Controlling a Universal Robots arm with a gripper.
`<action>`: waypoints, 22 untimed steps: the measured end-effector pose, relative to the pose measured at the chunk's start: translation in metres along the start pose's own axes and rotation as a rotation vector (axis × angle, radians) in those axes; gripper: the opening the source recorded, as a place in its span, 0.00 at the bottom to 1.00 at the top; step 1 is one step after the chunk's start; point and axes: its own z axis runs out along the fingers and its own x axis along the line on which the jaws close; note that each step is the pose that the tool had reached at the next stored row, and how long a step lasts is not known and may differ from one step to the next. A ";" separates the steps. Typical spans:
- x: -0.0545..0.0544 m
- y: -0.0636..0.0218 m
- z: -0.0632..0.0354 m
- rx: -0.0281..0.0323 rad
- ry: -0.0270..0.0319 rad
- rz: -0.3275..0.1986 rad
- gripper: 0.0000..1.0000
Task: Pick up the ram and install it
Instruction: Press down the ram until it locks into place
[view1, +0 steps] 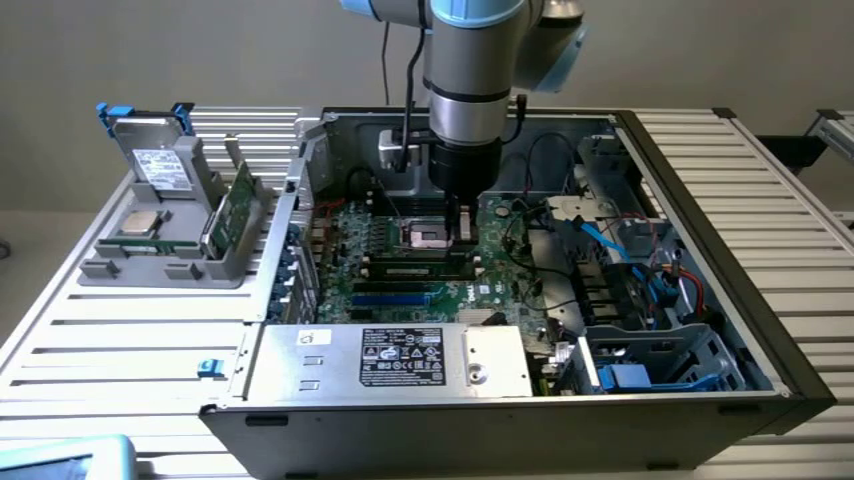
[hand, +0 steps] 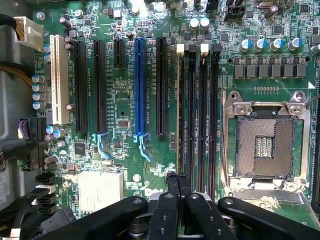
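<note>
My gripper (view1: 457, 238) hangs low inside the open computer case, over the motherboard (view1: 400, 290) beside the empty processor socket (view1: 430, 237). In the wrist view its two black fingers (hand: 172, 186) stand close together, shut on nothing. I see the ram edge-on as a thin tan-green strip. It runs straight out from the fingers along the memory slot closest to the black expansion slots. The other dark memory slots (hand: 203, 110) lie beside it.
A grey holder (view1: 160, 270) at the exterior view's left carries a drive, a silver processor chip (view1: 138, 222) and a wider green card (view1: 238, 212). The power supply (view1: 400, 357), cables (view1: 614, 250) and drive cage (view1: 641, 360) crowd the case. The case walls enclose the board.
</note>
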 end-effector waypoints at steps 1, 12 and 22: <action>0.000 0.0000 0.0000 0.0001 0.0000 0.000 0.11; 0.000 0.0002 0.0008 0.0006 0.0024 -0.001 0.11; 0.002 0.0127 -0.0162 0.0034 0.0025 -0.001 0.11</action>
